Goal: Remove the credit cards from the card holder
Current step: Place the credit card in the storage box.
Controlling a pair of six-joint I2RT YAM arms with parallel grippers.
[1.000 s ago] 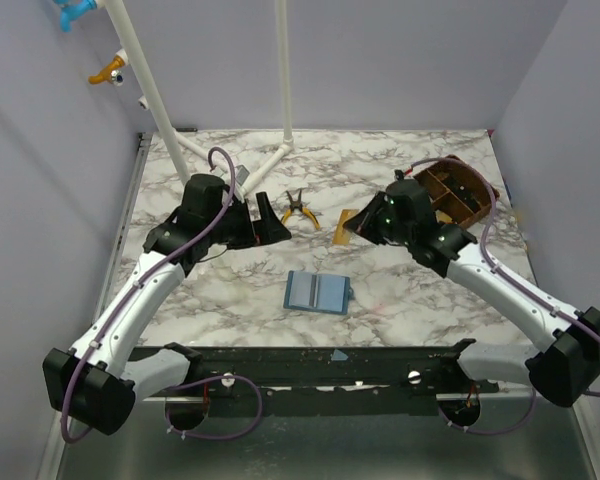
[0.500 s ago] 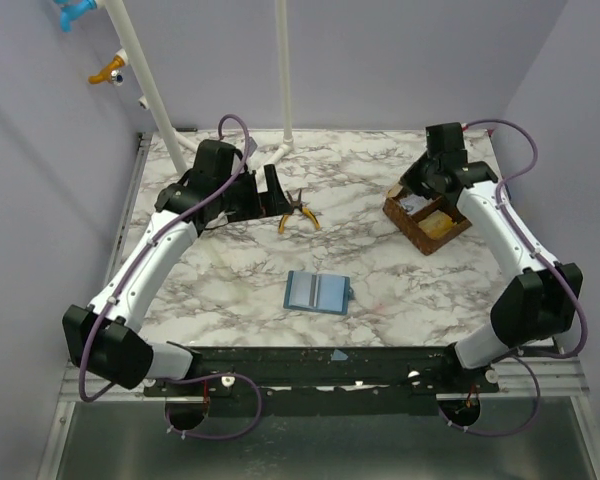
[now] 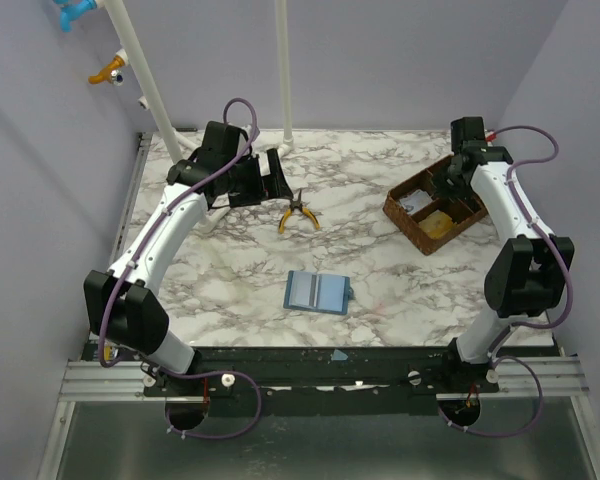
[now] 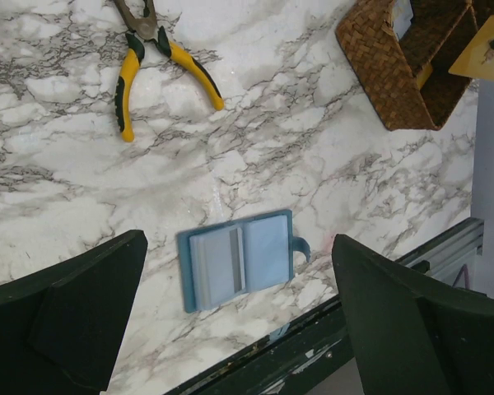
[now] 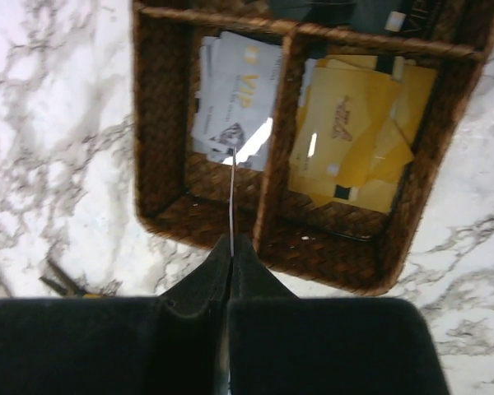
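The blue card holder [image 3: 318, 291] lies open and flat near the table's front edge, pale blue inside; it also shows in the left wrist view [image 4: 239, 259]. My left gripper [image 3: 271, 176] hangs open high above the back left of the table, fingers wide apart with nothing between them [image 4: 239, 247]. My right gripper [image 3: 452, 180] is shut on a thin credit card [image 5: 231, 197], seen edge-on, and holds it over the brown tray [image 5: 152, 123]. White cards [image 5: 230, 90] and yellow cards [image 5: 354, 123] lie in two of the tray's compartments.
The woven tray [image 3: 405, 218] stands at the back right. Yellow-handled pliers [image 3: 298, 210] lie at the back middle, and show in the left wrist view [image 4: 132, 74]. White pipes [image 3: 160, 110] rise at the back left. The table's metal front rail [image 3: 330, 360] runs below the holder.
The right arm has swung from the table's middle to above the tray, carrying the card. The left arm has pulled back toward the back left, still open.
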